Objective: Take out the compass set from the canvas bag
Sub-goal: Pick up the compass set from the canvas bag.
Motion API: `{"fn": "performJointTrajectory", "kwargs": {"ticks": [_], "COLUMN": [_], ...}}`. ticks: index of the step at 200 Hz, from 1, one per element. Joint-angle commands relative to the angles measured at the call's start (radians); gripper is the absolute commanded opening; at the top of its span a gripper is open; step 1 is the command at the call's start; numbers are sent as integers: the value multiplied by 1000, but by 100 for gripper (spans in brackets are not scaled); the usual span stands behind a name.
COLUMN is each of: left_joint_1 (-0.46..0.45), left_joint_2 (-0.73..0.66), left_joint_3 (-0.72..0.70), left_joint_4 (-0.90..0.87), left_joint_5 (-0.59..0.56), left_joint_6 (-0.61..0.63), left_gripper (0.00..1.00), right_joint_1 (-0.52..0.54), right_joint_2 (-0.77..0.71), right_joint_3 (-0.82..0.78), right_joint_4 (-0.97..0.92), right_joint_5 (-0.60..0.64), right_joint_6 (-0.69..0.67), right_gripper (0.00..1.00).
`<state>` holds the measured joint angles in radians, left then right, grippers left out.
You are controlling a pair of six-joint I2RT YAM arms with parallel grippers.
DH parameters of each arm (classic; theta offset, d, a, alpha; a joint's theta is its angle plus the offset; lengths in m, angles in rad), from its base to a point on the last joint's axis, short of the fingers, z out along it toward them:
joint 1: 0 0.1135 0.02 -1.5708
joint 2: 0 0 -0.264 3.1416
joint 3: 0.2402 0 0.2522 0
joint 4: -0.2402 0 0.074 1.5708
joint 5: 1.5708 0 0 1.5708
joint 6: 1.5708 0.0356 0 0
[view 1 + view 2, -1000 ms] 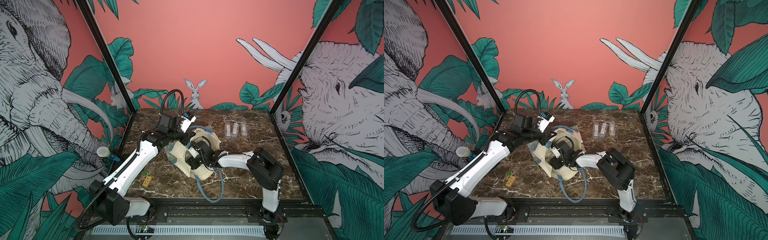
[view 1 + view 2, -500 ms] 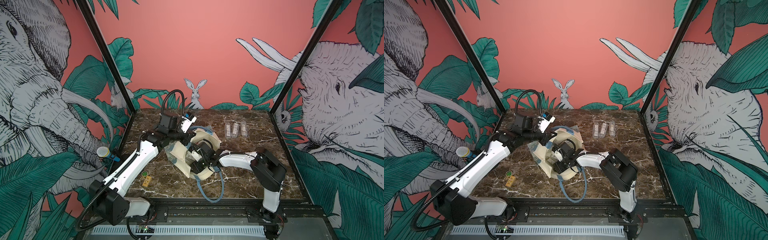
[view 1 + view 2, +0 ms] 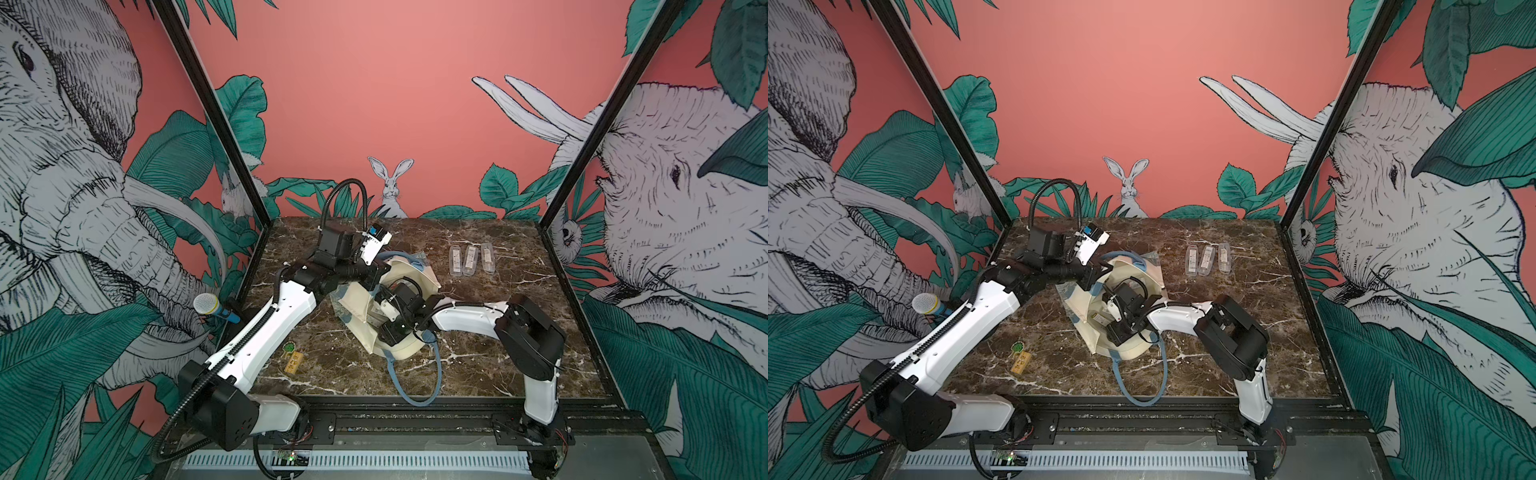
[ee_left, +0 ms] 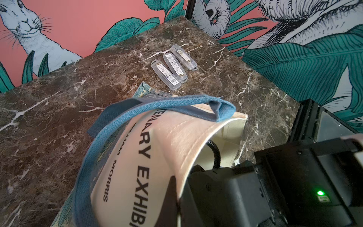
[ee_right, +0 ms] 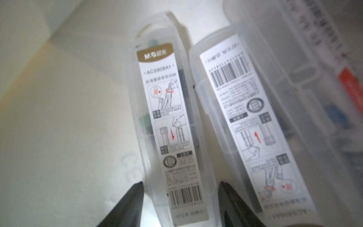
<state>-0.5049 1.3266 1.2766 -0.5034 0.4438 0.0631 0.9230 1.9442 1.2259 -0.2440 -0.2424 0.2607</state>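
Observation:
The cream canvas bag (image 3: 357,303) lies on the marble table with its mouth held open. My left gripper (image 4: 182,196) is shut on the bag's upper rim beside the black lettering. My right gripper (image 5: 181,183) reaches inside the bag. Its dark fingertips (image 5: 135,194) press against the two long sides of a clear compass set case (image 5: 167,121) with a white label. A second case (image 5: 245,118) lies beside it, and a third clear box (image 5: 314,78) is blurred at the edge. In both top views the right fingers are hidden inside the bag.
Three clear compass cases (image 3: 471,259) lie in a row at the back right of the table (image 3: 478,374), also in the left wrist view (image 4: 172,68). A blue strap handle (image 3: 415,386) loops toward the front edge. A yellow tag (image 3: 293,359) lies front left.
The right arm has shifted slightly, with its wrist reaching a little further into the bag's mouth. The left arm keeps the rim lifted in the same place.

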Motion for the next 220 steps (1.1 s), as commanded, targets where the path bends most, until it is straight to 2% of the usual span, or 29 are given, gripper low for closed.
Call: {"fn": "performJointTrajectory", "kwargs": {"ticks": [1,55,87,117,158,188,220], "left_joint_1": [0,0,0,0,1,0,0], "left_joint_2": [-39,-39,-42,-46,-52,-58,-61], "left_joint_3": [-2,-4,-2,-3,-5,-6,-8], "left_joint_4": [34,33,34,43,58,64,65], "left_joint_5": [12,-3,-10,-11,-22,-33,-51], "left_joint_6": [9,11,8,1,-15,-25,-37], "left_gripper": [0,0,0,0,0,0,0], "right_joint_1": [11,12,13,20,36,43,38], "right_joint_2": [-28,-162,-228,-335,-568,-746,-912], "right_joint_3": [-6,-91,-122,-183,-267,-288,-226], "right_joint_4": [-64,-47,-74,-119,-232,-342,-516], "right_joint_5": [36,38,40,43,64,127,282], "right_joint_6": [-23,1,10,21,57,106,110], "right_gripper": [55,44,42,42,40,39,37]}}
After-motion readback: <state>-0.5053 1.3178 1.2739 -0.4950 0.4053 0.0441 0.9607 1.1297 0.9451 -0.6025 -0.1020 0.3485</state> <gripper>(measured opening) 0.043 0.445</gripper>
